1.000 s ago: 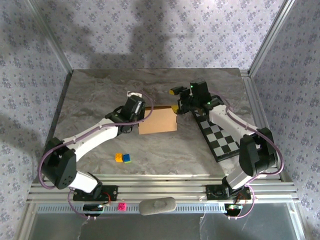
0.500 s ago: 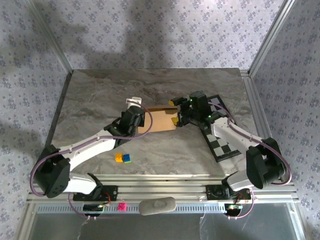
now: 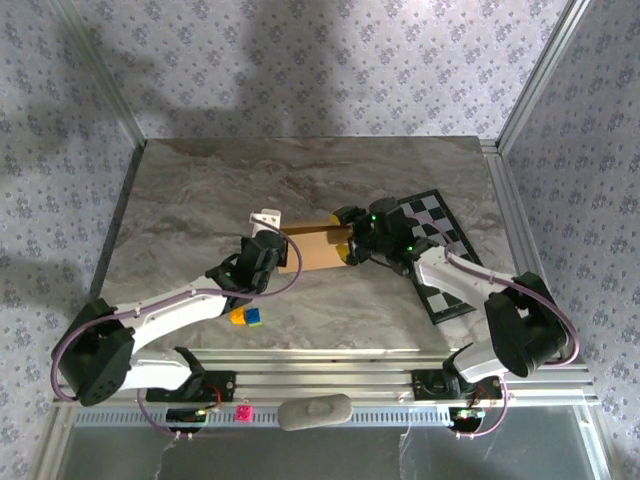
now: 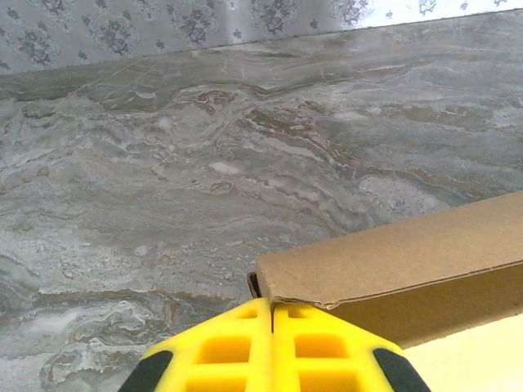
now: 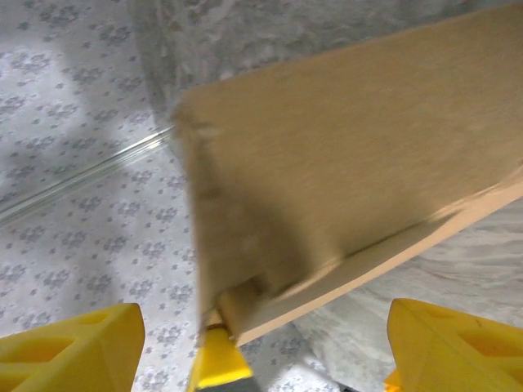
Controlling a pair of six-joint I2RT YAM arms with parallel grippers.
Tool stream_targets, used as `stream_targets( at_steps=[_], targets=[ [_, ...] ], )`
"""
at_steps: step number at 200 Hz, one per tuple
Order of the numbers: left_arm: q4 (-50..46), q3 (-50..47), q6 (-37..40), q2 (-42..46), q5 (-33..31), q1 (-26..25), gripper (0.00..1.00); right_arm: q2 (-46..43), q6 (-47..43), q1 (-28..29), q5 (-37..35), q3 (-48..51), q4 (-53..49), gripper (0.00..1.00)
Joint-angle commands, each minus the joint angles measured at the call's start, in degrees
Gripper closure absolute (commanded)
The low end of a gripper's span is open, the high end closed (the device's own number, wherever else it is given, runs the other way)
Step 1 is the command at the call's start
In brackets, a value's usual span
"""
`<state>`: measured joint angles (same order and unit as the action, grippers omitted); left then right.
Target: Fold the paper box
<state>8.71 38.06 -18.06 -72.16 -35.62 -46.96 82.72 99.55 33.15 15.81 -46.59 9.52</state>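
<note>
While the left gripper (image 4: 271,317), pinched shut, noses the left end of the paper box (image 3: 316,248), the right gripper (image 5: 261,314) gapes wide at its right end, mid-table (image 3: 200,190). Light, stiff cardboard probably slides; creased flap edges look the best hold.
</note>
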Motion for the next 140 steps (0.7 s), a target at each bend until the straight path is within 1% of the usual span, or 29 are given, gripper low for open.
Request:
stream_targets(
  at_steps=[1,41,75,106,140],
  targets=[
    [-1.2,-0.2,-0.6,1.8,-1.3,-0.8,1.00,0.8,-0.1,-0.2,-1.8,0.7,1.1,0.23],
    [-4.8,0.5,-1.6,3.0,-1.0,-1.4,0.98,1.8,-0.4,-0.6,-1.3,2.8,1.9,0.29],
    [-6.5,0.5,-1.9,4.1,-1.2,-1.6,0.95,1.6,-0.7,-0.9,-0.8,3.3,1.4,0.37],
    [-8.1,1.3,-2.2,4.3,-1.3,-1.8,0.87,1.4,-0.8,-1.0,-0.5,4.3,1.0,0.42],
    [-11.8,2.3,-4.3,5.3,-1.1,-2.3,0.74,0.6,-1.2,-1.3,-0.1,5.1,-0.1,0.44]
  ],
)
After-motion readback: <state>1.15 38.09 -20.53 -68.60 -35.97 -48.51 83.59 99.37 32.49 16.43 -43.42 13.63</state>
